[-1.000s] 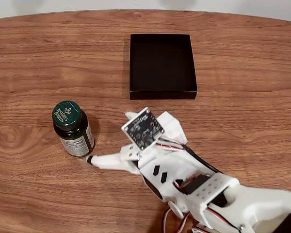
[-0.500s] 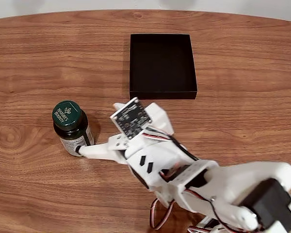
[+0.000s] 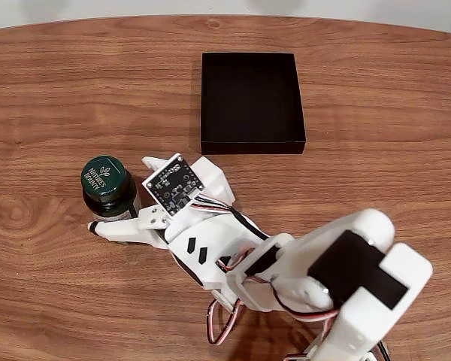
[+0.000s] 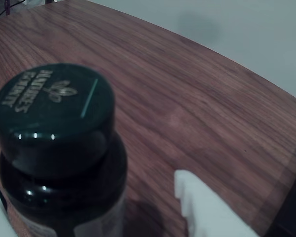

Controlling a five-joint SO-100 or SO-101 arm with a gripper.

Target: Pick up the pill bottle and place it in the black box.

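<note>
Now straddling the upright pill bottle point(image 3: 110, 190) with spread white fingers point(image 3: 119, 231), unclenched, left and near of the black box point(image 3: 250, 101).

A fixed camera looks steeply down from above onto the wooden table point(image 3: 376, 173), taking in the arm, the black box point(image 3: 252, 101) toward the far edge and the pill bottle point(image 3: 109, 188) at left. The wrist camera sits low and very close, facing across the table point(image 4: 197, 103); both views share the pill bottle point(image 4: 59, 153).
</note>
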